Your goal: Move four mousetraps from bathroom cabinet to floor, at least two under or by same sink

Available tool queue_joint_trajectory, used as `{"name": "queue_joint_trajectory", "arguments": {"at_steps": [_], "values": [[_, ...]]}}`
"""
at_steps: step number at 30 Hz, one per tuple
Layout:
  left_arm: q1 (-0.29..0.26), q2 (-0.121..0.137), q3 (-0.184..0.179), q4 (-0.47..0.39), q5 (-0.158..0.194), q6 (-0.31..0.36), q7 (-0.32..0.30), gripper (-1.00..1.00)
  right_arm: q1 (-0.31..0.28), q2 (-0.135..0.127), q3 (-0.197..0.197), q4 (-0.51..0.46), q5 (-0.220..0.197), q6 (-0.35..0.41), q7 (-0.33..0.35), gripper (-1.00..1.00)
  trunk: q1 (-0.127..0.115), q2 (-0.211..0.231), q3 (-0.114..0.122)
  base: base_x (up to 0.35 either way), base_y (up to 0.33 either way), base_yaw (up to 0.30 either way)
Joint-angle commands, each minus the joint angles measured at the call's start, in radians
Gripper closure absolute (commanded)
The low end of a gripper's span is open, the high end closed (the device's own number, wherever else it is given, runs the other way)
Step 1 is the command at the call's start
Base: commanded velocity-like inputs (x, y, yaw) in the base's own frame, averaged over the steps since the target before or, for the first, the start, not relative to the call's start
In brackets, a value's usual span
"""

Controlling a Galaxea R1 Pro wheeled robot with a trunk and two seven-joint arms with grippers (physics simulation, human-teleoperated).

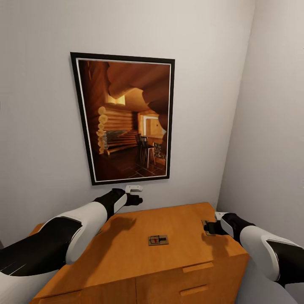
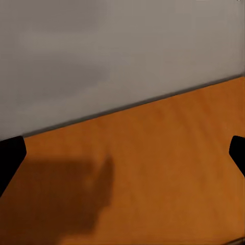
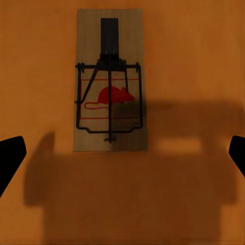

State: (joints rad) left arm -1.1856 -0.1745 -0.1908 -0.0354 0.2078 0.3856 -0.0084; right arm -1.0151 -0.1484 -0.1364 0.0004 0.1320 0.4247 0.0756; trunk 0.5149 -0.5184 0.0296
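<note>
Orange-brown wood: the cabinet (image 1: 177, 249) fills the near part of the head view, its smooth flat top lit and its drawer fronts with slab pulls along the lower edge.
Drawer pulls: two slab wooden pulls (image 1: 197, 267) show on the right-hand front, one above the other.
Centre mousetrap: a tan board with dark wire and a red spot (image 1: 158, 240) lies flat on the cabinet top, well apart from both arms.
Right-edge mousetrap: a second mousetrap (image 1: 207, 227) lies near the top's right edge, partly covered by the right gripper (image 1: 210, 228) in the head view.
Right wrist view: the mousetrap (image 3: 109, 81) lies whole here, with its wire frame, black bar and red mouse print, which the head view is too small to show; the gripper's shadow falls over its near end.
Right jaws: two dark fingertips (image 3: 10, 158) sit at opposite edges of the wrist picture, spread wide, nothing between them; the trap lies beyond them.
Left gripper: it (image 1: 134, 199) hangs over the back left of the cabinet top, close to the wall.
Left jaws: spread wide in the left wrist view, fingertips (image 2: 9, 159) at the picture's edges, holding nothing.
Left wrist view: bare cabinet top (image 2: 153, 173) meeting the grey wall (image 2: 112, 56), with a gripper shadow on the wood.
Gripper fitting: a small white piece (image 1: 133, 188) is part of the left gripper.
Far wall: a black-framed picture of a log interior (image 1: 126, 120) hangs above the cabinet.
</note>
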Motion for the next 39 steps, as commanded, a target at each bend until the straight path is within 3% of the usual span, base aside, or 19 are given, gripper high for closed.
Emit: {"name": "queue_joint_trajectory", "arguments": {"at_steps": [1, 39], "values": [[0.000, 0.000, -0.009, -0.001, 0.009, 0.004, -0.001, -1.00, 0.000, 0.000, -0.008, 0.000, 0.011, 0.003, 0.004, -1.00, 0.000, -0.001, 0.000, -0.014, 0.000, 0.000], [0.000, 0.000, -0.009, 0.001, 0.008, -0.015, -0.001, -1.00, 0.000, -0.001, -0.008, 0.001, 0.011, 0.002, 0.004, -1.00, 0.000, -0.001, 0.000, 0.051, 0.000, 0.000]]}}
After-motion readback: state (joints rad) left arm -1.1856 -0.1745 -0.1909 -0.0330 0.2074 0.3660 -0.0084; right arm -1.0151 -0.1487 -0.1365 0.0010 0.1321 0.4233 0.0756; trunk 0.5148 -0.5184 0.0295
